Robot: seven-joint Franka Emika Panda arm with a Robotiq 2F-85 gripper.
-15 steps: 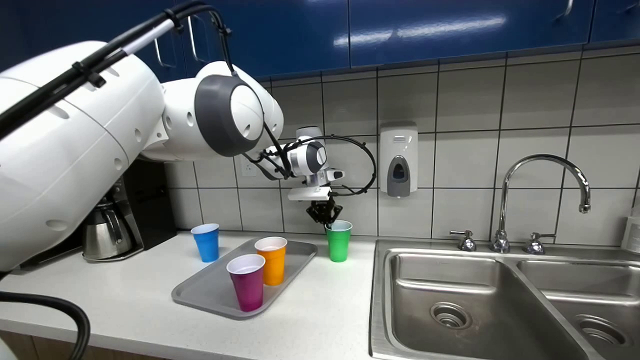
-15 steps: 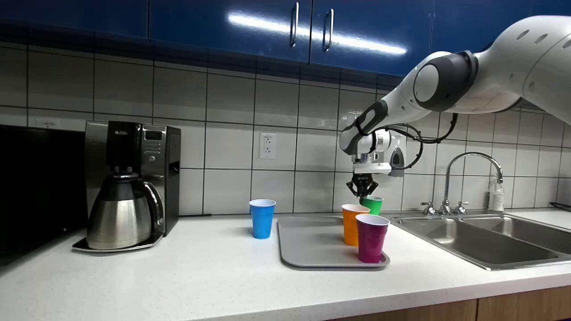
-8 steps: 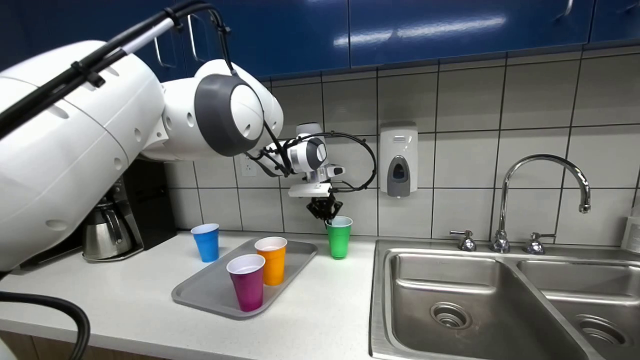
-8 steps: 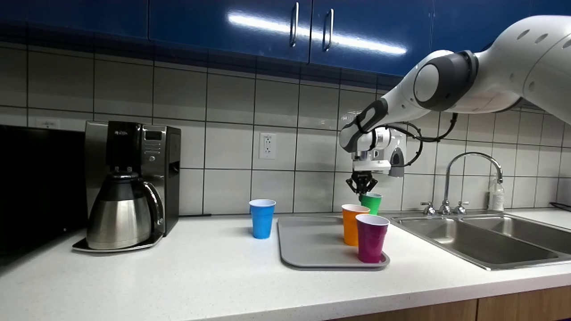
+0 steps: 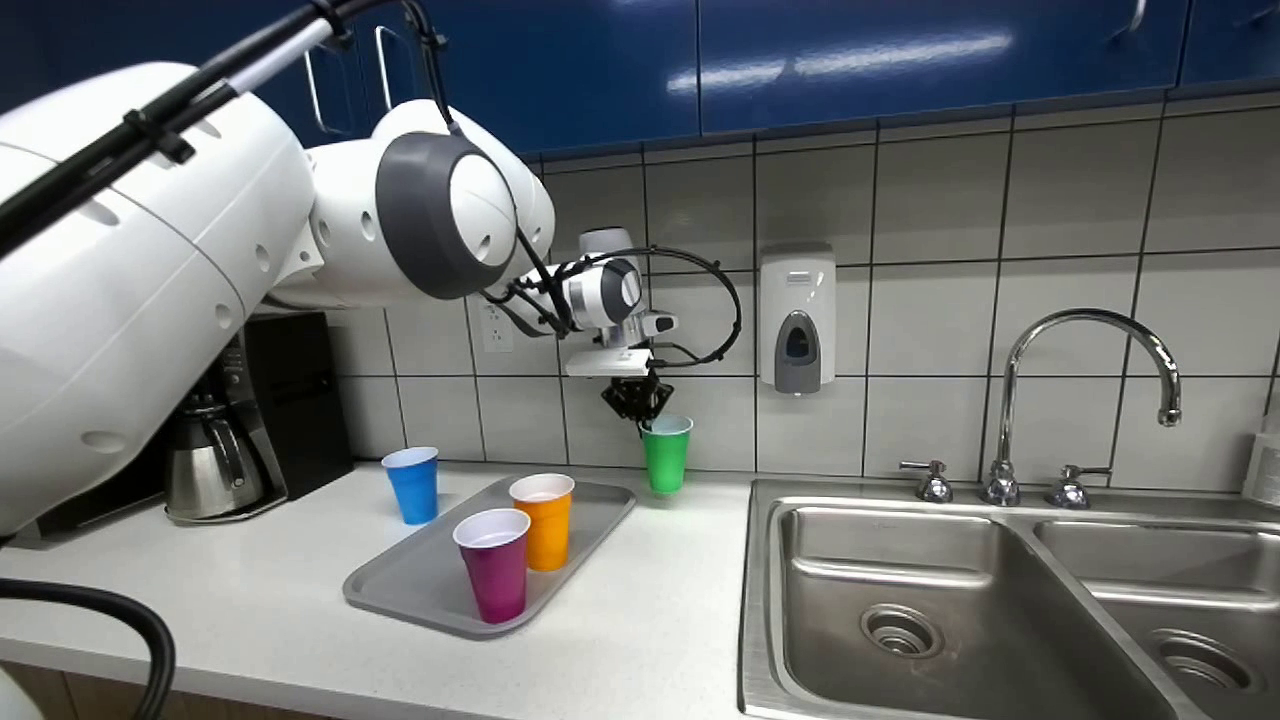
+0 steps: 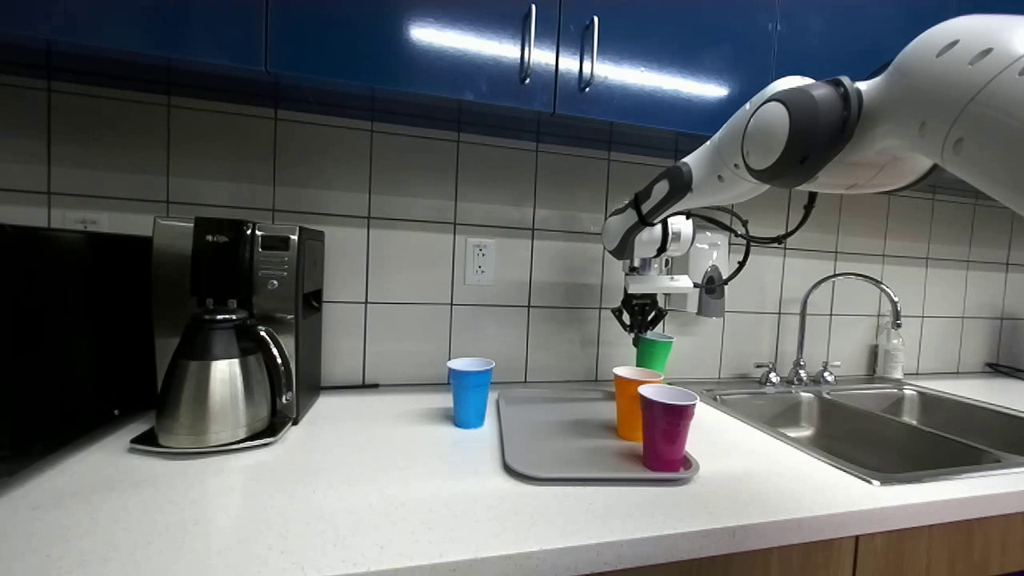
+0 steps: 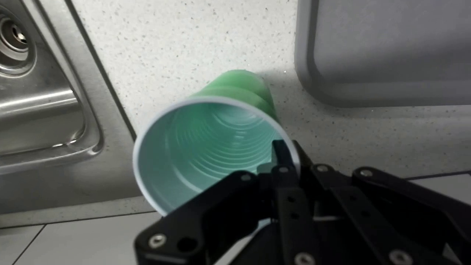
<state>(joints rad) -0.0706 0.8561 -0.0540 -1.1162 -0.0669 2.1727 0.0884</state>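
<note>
Green cup (image 7: 220,147) and gripper (image 7: 292,154) both sit higher than a second ago, with a slight shift toward the tray (image 5: 435,560); the arm (image 5: 440,215) is raised along with them, while the tray keeps its place. Jaws: clenched on the cup's wall at its rim, one finger (image 7: 282,152) inside the mouth and its partner on the outside, as the wrist view shows. Cup is about upright, mouth up (pale rim, ribbed inner wall), over the strip of counter (image 5: 680,600) between tray and sink (image 5: 760,600), near the tiled wall (image 5: 935,320). Base looks clear of the counter, though the gap is hard to judge, since the orange cup (image 6: 632,412) covers that part in an exterior view. Orange cup and purple cup (image 5: 497,575), likewise unmoved, stand upright on the tray, near each other and by its sink-side edge. Blue cup (image 6: 470,396) stands on the counter just beside the tray. Coffee maker (image 6: 274,302) with its steel carafe (image 6: 216,400) is farther along the counter, beyond the blue cup. White soap dispenser (image 5: 797,320) is mounted on the tiled wall; a chrome faucet (image 5: 1006,410) arches over the sink, and blue cabinets (image 5: 600,70) run overhead.
</note>
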